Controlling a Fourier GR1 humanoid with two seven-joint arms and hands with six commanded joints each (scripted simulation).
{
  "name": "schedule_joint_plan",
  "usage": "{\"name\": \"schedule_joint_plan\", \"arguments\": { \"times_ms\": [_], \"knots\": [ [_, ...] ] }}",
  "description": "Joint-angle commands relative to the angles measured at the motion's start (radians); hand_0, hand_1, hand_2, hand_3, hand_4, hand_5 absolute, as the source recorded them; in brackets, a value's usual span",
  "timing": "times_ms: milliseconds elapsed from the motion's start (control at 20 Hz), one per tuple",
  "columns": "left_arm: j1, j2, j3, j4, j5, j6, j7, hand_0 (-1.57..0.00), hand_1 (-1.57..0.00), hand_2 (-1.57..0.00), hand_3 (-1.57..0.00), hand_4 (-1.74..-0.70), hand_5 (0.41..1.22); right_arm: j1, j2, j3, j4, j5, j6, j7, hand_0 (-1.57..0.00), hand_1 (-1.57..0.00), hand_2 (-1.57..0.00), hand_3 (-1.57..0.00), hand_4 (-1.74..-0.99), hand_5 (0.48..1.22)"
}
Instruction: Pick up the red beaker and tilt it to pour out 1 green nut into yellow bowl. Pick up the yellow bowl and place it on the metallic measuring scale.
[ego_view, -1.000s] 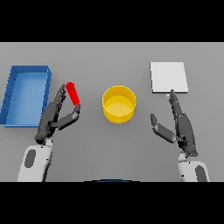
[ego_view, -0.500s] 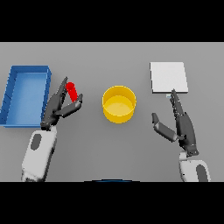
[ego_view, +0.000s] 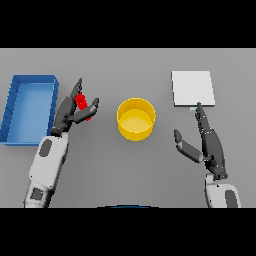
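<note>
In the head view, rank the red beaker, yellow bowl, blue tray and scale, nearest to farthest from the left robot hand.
1. red beaker, between the left robot hand's open fingers.
2. blue tray, just left.
3. yellow bowl, centre.
4. scale, far right.

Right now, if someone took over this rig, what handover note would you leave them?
Left hand: fingers open round the red beaker, between the blue tray and the yellow bowl.
Right hand: open, idle, just below the metallic scale.
Done: left hand brought round the beaker.
Left: grasp beaker, tilt it over the bowl to pour one green nut, then set the bowl on the scale. No nut visible in the bowl.
</note>
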Motion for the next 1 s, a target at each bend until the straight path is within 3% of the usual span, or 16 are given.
{"name": "schedule_joint_plan", "arguments": {
  "times_ms": [0,100,150,200,250,350,500,550,700,950],
  "knots": [
    [-0.001,-0.002,-0.001,0.01,-0.002,-0.002,-0.025,0.0,0.0,0.0,0.0,-1.34,0.725,0.003,0.002,0.002,-0.001,-0.003,0.003,0.001,0.0,0.0,0.0,0.0,-1.305,0.681],
    [-0.026,-0.005,0.013,0.045,0.007,-0.002,-0.056,0.0,0.0,-0.03,0.0,-1.39,0.752,-0.004,-0.011,-0.01,-0.008,-0.009,0.003,0.006,0.0,0.0,0.0,0.0,-1.295,0.683],
    [-0.035,-0.014,0.02,0.051,0.01,0.012,-0.057,-0.08,-0.08,-0.12,-0.08,-1.42,0.77,-0.011,-0.015,-0.012,-0.012,-0.008,0.002,0.008,0.0,0.0,0.0,0.0,-1.291,0.684],
    [-0.046,-0.025,0.029,0.071,0.015,0.024,-0.051,-0.25,-0.28,-0.31,-0.22,-1.44,0.795,0.002,-0.017,-0.013,-0.01,-0.013,0.008,-0.007,0.0,0.0,0.0,0.0,-1.289,0.684],
    [-0.057,-0.04,0.036,0.084,0.017,0.043,-0.052,-0.46,-0.48,-0.5,-0.49,-1.44,0.881,0.0,-0.019,-0.009,-0.011,-0.007,0.01,-0.003,0.0,0.0,0.0,0.0,-1.286,0.685],
    [-0.059,-0.045,0.026,0.091,-0.019,0.094,-0.054,-0.86,-0.87,-0.89,-0.88,-1.44,1.003,-0.001,-0.002,0.0,-0.004,-0.001,0.002,0.008,0.0,0.0,0.0,0.0,-1.283,0.683],
    [-0.072,-0.051,0.03,0.114,-0.037,0.097,-0.093,-1.21,-1.21,-1.22,-1.22,-1.45,1.109,-0.007,-0.007,-0.007,0.007,-0.007,0.006,-0.001,0.0,0.0,0.0,0.0,-1.291,0.684],
    [-0.069,-0.048,0.037,0.112,-0.034,0.093,-0.096,-1.28,-1.29,-1.29,-1.29,-1.45,1.132,-0.01,-0.008,-0.009,0.017,-0.008,0.007,-0.007,0.0,0.0,0.0,0.0,-1.293,0.682],
    [-0.072,-0.059,0.035,0.102,-0.029,0.116,-0.13,-1.42,-1.42,-1.43,-1.43,-1.59,1.123,-0.022,-0.006,-0.007,0.031,-0.004,0.007,-0.014,0.0,0.0,0.0,0.0,-1.296,0.682],
    [-0.081,-0.031,0.024,0.051,0.003,0.13,-0.139,-1.52,-1.52,-1.52,-1.52,-1.69,1.1,-0.021,-0.003,0.012,0.028,0.024,0.001,-0.031,0.0,0.0,0.0,0.0,-1.254,0.667]
  ]
}}
